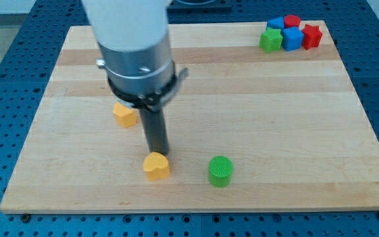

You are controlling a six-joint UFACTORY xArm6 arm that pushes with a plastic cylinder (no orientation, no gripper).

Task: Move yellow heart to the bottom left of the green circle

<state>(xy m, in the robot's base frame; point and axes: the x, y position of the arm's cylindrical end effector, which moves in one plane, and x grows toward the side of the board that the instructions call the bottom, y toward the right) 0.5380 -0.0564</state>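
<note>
Heart point(156, 166) sits low centre on the bench point(295, 118), left of the green circle point(220, 170) and near it, my tip point(157, 153) touching its top edge. No claw here, just the rod. Remaining, I'd judge: nudge it lower, below-left of the circle.

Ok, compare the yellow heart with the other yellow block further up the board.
The yellow heart lies nearer the view's bottom, left of the green circle; the other yellow block sits higher and further left. My tip is right at the heart's top edge, while the other block stands apart from it. The heart's lobes show; the other's shape is unclear. Both are yellow.
</note>
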